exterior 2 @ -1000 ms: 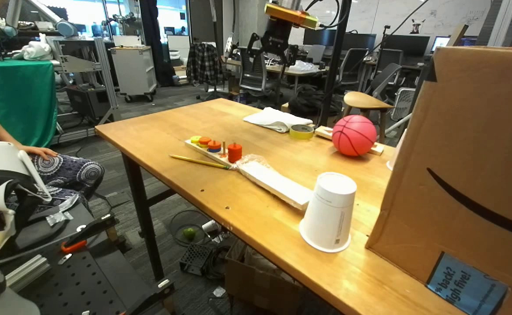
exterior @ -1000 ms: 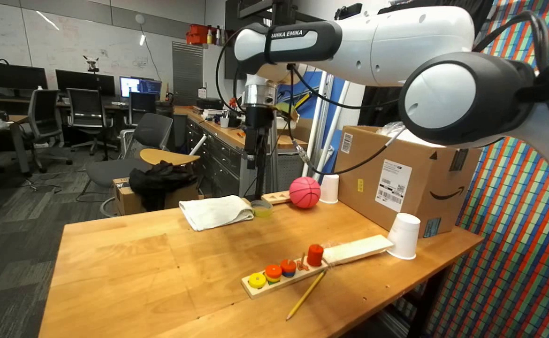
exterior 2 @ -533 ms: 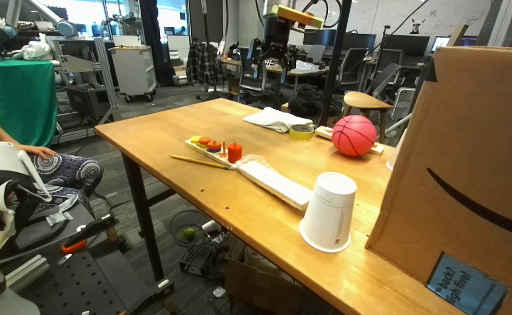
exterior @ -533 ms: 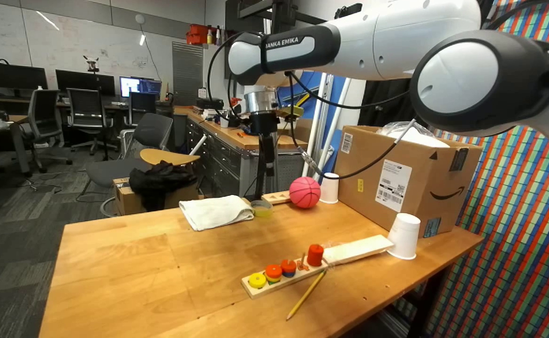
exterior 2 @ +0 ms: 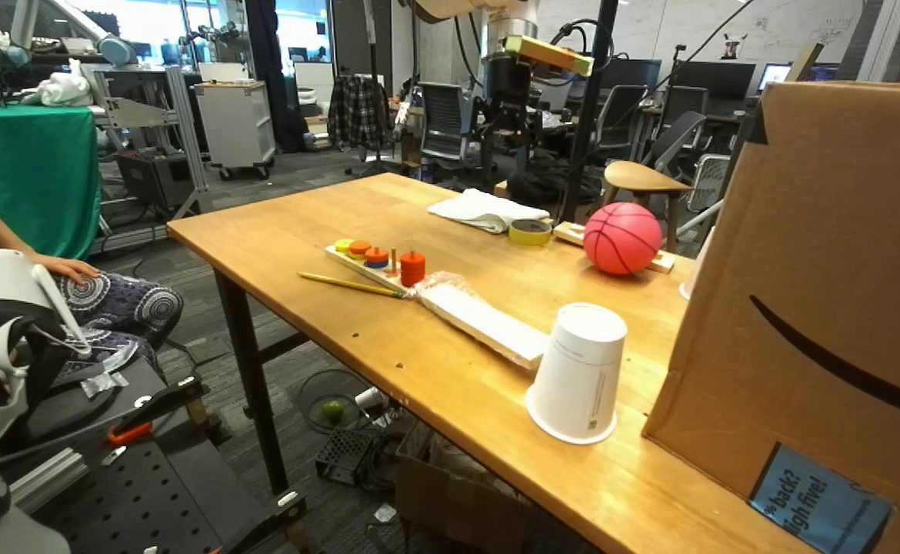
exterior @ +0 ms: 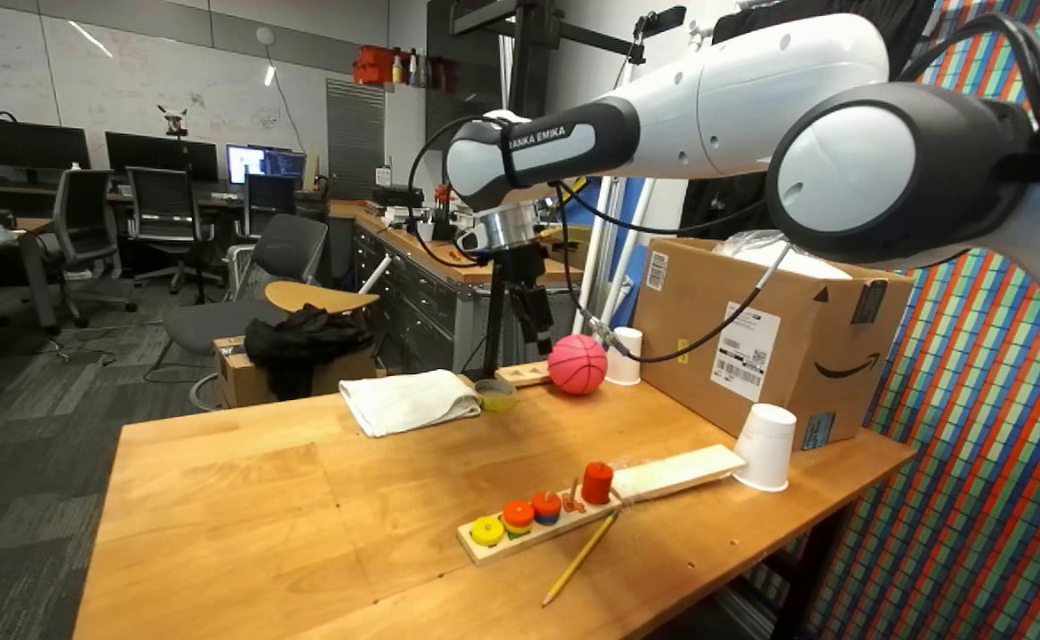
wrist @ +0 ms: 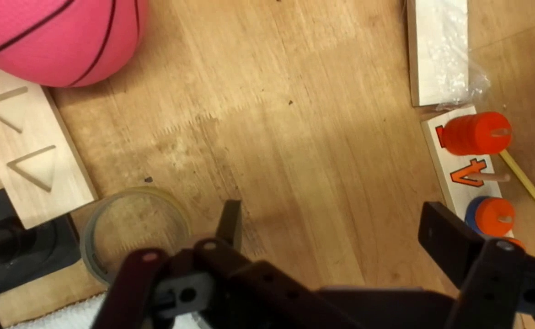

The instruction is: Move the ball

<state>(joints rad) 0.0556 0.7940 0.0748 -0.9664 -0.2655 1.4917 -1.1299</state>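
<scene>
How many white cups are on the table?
2: one cup by the end of the pale board, another cup showing between the ball and the cardboard box in both exterior views. Others may be hidden behind the box.

"What did the arm read?" he asked.

"'ANKA EMIKA', its start hidden," she said. "The box had a smile arrow and a blue label: 'back?', 'igh five!'"

"And the peg strip?"

"It bore an orange 4."
</scene>
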